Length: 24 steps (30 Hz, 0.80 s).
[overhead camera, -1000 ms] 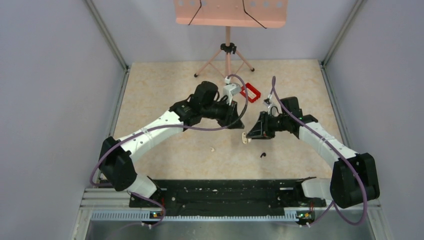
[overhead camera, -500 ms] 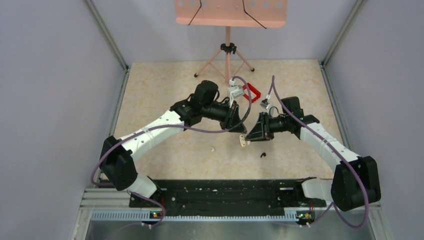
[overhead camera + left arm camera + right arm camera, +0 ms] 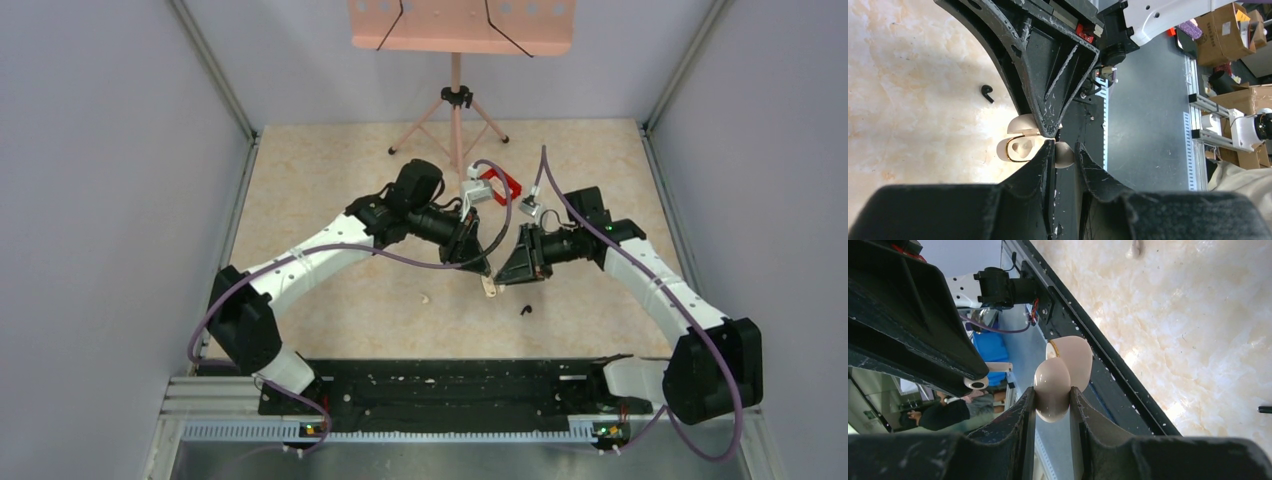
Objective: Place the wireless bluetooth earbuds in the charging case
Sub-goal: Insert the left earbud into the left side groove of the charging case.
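The charging case (image 3: 489, 287) is cream here, not black. It hangs above the table, lid open, with my right gripper (image 3: 1052, 389) shut on its rounded body (image 3: 1054, 382). The left wrist view shows its gold-rimmed pale inside (image 3: 1018, 149). My left gripper (image 3: 1064, 146) is shut on a small cream rounded piece (image 3: 1065, 156), apparently an earbud. That piece sits right beside the case opening. The right wrist view shows the piece's dark hole (image 3: 977, 383). A black comma-shaped piece (image 3: 524, 310) lies on the table below the right gripper (image 3: 500, 275).
A tiny cream bit (image 3: 426, 298) lies on the table left of the case. A red rectangular tray (image 3: 502, 185) sits behind the arms. Further back stands a pink tripod stand (image 3: 456, 100). The black base rail (image 3: 440, 385) runs along the near edge.
My left gripper has turned and shifted slightly toward the near edge, with its tips at the case. The right gripper has shifted slightly, still holding the case. The black piece has not moved.
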Tool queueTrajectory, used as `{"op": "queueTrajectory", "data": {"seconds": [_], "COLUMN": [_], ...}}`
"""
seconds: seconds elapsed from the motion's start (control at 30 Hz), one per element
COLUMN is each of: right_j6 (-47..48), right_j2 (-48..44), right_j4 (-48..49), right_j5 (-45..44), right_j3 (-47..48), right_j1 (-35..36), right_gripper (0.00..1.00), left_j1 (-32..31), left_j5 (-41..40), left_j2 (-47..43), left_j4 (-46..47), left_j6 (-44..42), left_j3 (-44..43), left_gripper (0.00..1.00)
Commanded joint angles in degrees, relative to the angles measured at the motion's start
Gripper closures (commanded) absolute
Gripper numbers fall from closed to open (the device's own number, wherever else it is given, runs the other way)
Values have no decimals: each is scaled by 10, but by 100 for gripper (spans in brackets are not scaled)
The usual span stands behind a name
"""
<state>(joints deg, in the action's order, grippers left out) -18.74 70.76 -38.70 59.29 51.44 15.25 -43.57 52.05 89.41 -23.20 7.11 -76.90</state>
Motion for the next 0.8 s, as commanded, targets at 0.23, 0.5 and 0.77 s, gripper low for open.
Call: {"op": "queueTrajectory", "data": {"seconds": [0.23,0.5,0.77], "right_j6": [25,51,49], "right_j2": [-28,-27,-27], "right_j4": [-17,-77,-82], "right_j5": [42,34,29], "right_j3": [25,52,65], "right_j1": [-1,2,13], "right_gripper": [100,100,100], "left_j1": [2,2,2], "left_j5": [47,77,93], "left_j2": [22,27,35], "left_j4": [-23,-61,-72], "left_j6": [-35,-67,-79], "left_j3": [-29,-44,-54], "left_gripper": [100,100,100]}}
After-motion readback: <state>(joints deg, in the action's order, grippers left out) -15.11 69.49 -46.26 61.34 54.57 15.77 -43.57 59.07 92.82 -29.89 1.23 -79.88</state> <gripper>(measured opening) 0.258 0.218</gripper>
